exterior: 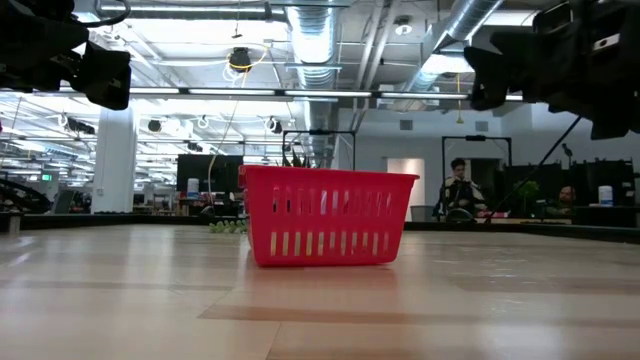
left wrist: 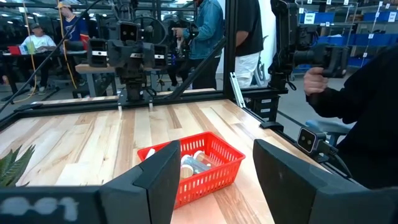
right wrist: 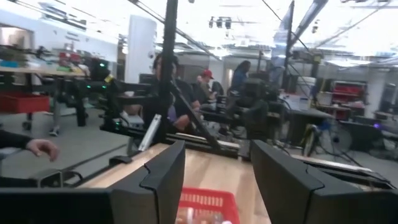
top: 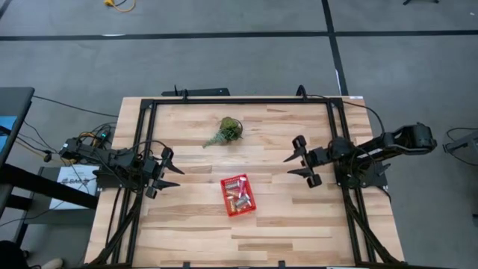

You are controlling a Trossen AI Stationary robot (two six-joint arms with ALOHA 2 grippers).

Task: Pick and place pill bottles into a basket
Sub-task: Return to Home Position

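The red basket (top: 238,195) stands on the table near its middle, toward the near edge; it also shows in the low view (exterior: 325,215) and the left wrist view (left wrist: 205,165). Several pill bottles (top: 239,196) with white caps lie inside it, and they show in the left wrist view (left wrist: 193,163) too. My left gripper (top: 170,170) is open and empty at the table's left side, above the surface. My right gripper (top: 296,158) is open and empty at the table's right side, also raised. Both point toward the table's middle.
A green plant sprig (top: 225,133) lies on the table beyond the basket, toward the far edge. A dark metal frame (top: 239,100) runs around the table's edges. People stand and sit beyond the table (left wrist: 211,31).
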